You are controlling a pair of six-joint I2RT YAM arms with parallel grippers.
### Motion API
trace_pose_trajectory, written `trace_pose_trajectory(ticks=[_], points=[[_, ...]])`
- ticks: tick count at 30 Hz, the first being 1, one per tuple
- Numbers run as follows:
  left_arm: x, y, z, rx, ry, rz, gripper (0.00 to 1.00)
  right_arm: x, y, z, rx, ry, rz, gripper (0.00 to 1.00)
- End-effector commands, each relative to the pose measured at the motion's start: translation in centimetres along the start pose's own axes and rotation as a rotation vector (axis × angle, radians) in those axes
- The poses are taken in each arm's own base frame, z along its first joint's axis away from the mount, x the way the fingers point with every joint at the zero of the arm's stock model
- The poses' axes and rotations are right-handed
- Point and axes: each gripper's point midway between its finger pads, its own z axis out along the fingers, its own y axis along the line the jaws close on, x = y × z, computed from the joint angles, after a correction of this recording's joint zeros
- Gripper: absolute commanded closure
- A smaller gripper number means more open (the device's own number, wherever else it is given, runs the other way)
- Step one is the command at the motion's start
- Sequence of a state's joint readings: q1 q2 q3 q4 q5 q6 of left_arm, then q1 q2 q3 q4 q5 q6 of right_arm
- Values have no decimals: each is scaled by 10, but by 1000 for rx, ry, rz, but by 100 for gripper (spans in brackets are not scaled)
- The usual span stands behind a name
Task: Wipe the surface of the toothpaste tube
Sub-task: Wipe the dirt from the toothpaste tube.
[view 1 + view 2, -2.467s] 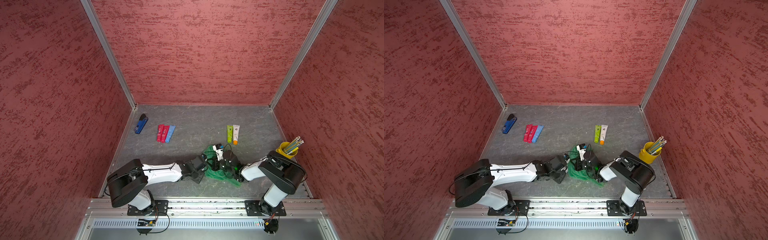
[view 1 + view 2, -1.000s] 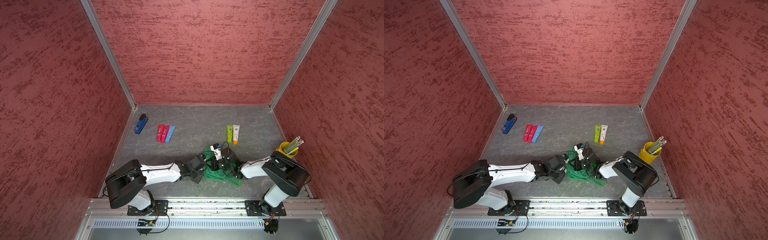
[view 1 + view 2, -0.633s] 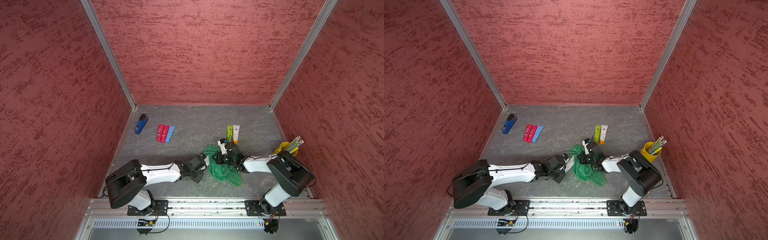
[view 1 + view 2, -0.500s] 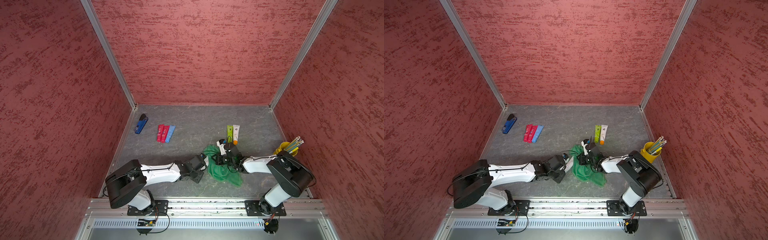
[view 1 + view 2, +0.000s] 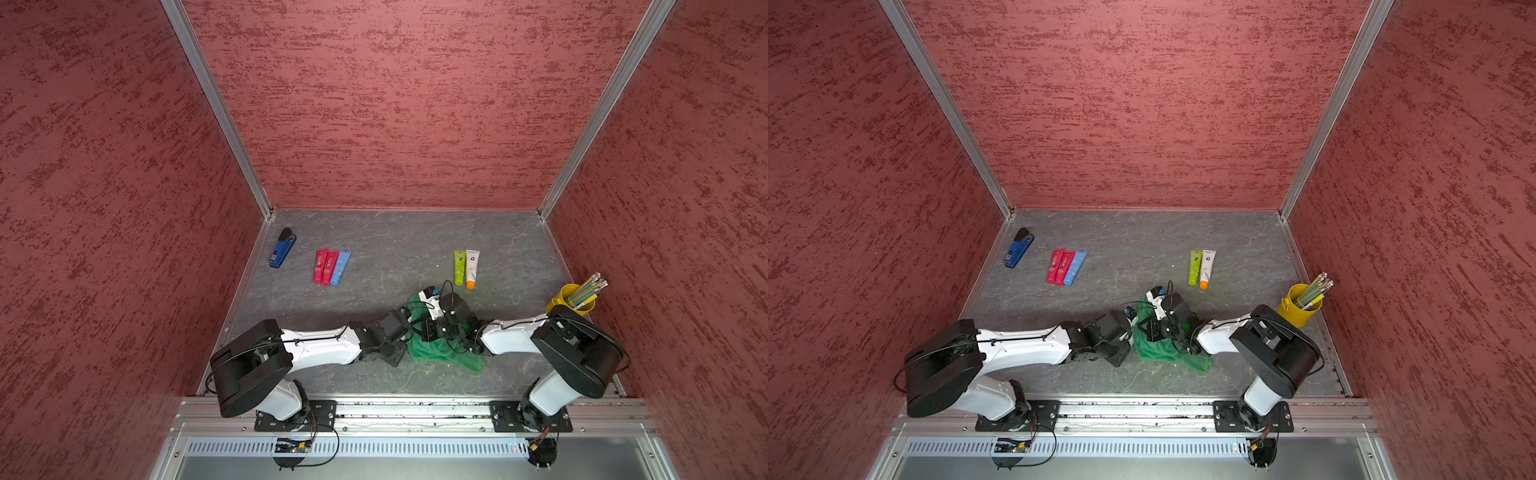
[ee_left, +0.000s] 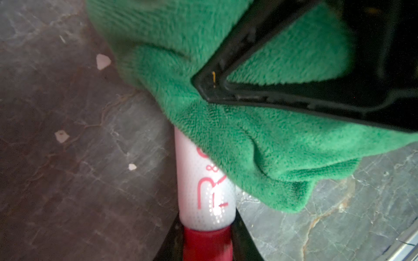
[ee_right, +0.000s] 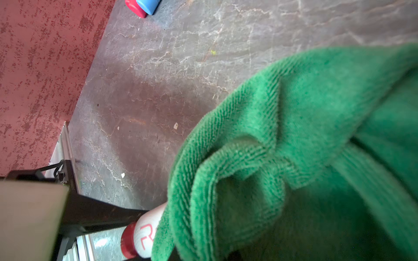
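In both top views, finds the left gripper (image 5: 409,328) and right gripper (image 5: 432,330) nose to nose at the near middle of the grey table (image 5: 374,249), with the green cloth (image 5: 436,357) bunched beneath and beside them, hiding whatever sits between. Against the view half a second back, puts the right gripper closer to the left one and farther from the lime tube (image 5: 459,268) and white tube (image 5: 472,266), with the cloth gathered in again. In the left wrist view, shows the toothpaste tube (image 6: 204,192) reaching out from jaws pinching its red cap (image 6: 207,244), most of its body under the cloth; cannot tell whether resting on the table or held just clear. Risks twisting or tugging the tube loose, given so small a hold on a round cap. In the right wrist view, buries the jaws in green folds, pressed together on the cloth by every sign. Could leave the bare band beside the cap unwiped, or merely drag loose cloth across the table.
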State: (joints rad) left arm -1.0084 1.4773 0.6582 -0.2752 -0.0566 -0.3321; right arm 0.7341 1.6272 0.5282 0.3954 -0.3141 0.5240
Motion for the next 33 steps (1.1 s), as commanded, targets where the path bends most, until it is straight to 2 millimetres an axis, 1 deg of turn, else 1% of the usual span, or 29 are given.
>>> trace_pose_trajectory(ticks=[1,4,7,8,12,16,18,19,23,25,26,27,29,30,33], points=[[-5,6,-2,-15,-30,-14,100,46,-85,-15,333,158,92,100],[-5,11,-4,-24,-37,-37,100,26,-89,-25,338,94,107,100],[-5,12,-5,-9,-40,-44,100,18,-96,-30,361,72,108,100],[-6,10,-5,-2,-41,-42,100,17,-93,-29,343,74,102,100],[-6,7,-2,8,-32,-29,100,17,-66,-25,200,77,74,100],[-7,5,0,11,-26,-24,100,12,-42,-22,133,88,25,100],[-7,5,0,12,-24,-22,100,20,-22,-17,67,129,2,100],[-7,4,0,15,-24,-22,100,28,-12,-14,31,156,-13,100],[-7,4,0,20,-25,-25,100,70,41,-6,-135,281,-83,100],[-6,5,1,20,-21,-25,100,84,57,-6,-187,309,-99,100],[-7,5,1,19,-23,-25,100,85,59,-6,-194,309,-95,100],[-7,4,1,20,-23,-26,100,85,57,-5,-183,303,-84,100],[-7,4,1,22,-24,-25,100,75,44,-2,-111,268,-70,100],[-6,4,1,22,-23,-24,100,69,37,-2,-90,251,-51,100],[-6,4,0,23,-25,-26,100,37,20,-7,-72,165,26,100]])
